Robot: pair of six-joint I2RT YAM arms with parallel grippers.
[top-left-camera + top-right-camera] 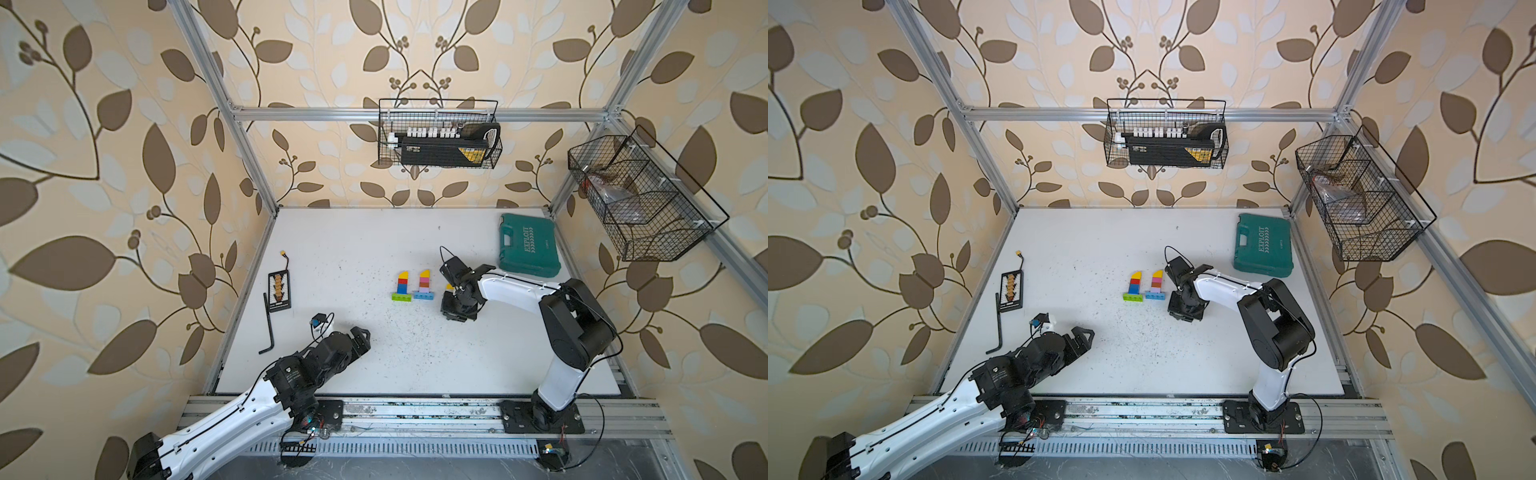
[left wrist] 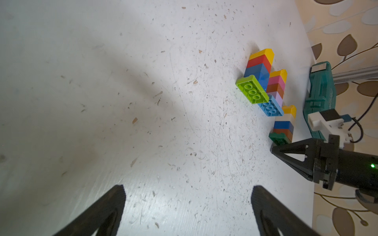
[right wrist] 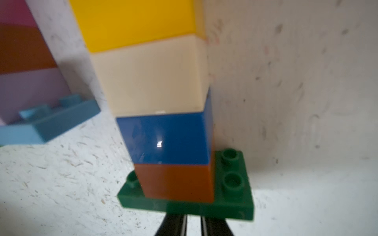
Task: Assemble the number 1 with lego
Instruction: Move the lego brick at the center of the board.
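The right claw (image 3: pixel 193 221) is pinched shut on nothing, its tips at the edge of the green base (image 3: pixel 235 197) of a lego stack (image 3: pixel 163 139) lying flat on the tabletop (image 2: pixel 102 102); the stack's long axis runs straight away from it, yellow end farthest. The left claw (image 2: pixel 188 196), wide open and empty, is well apart. The teal case (image 1: pixel 530 245) reads "EXPLOIT".

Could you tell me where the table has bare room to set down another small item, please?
Bare: the table's far-left stretch, between the back wall, the black board and the lego figures; the near-middle, between the left tool and the right arm. Crowded: centre-right, where the figures, the right tool and the teal case sit close.
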